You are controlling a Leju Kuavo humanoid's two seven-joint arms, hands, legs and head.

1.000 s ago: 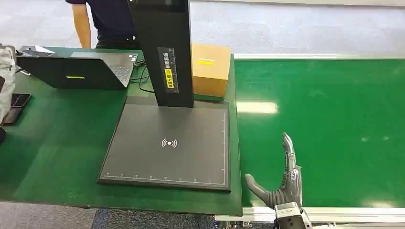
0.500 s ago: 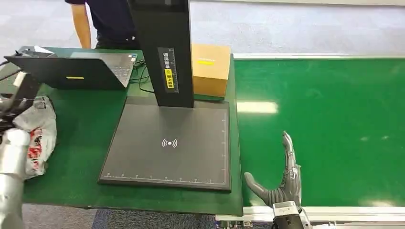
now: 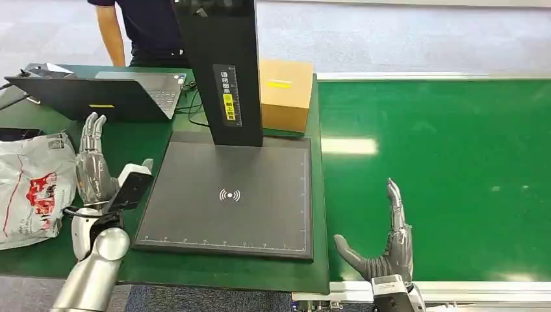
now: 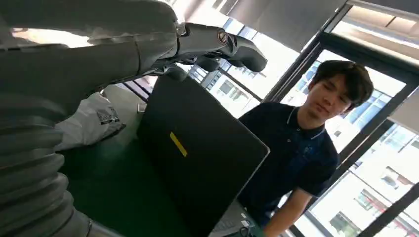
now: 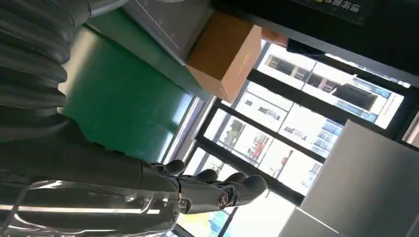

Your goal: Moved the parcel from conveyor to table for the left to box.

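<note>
The parcel (image 3: 29, 188), a white-grey plastic mailer with red print, lies flat on the green table (image 3: 130, 149) at its left end. Just right of it my left hand (image 3: 97, 172) stands open with fingers straight up, holding nothing. In the left wrist view that hand (image 4: 148, 44) reaches toward the laptop's back, with the parcel (image 4: 94, 121) behind it. My right hand (image 3: 383, 250) is open and empty above the near edge of the green conveyor (image 3: 455, 169). It is seen open against the windows in the right wrist view (image 5: 197, 187).
A black scanner platform (image 3: 227, 195) with a tall column (image 3: 221, 71) fills the table's middle. A cardboard box (image 3: 284, 94) stands behind it. An open laptop (image 3: 97, 97) sits at the back left, and a person (image 3: 140, 29) stands behind the table. A dark phone (image 3: 13, 133) lies far left.
My left arm brought the parcel in from the left edge and set it down on the table. The hand let go and now stands open to its right. My right hand has not moved.
</note>
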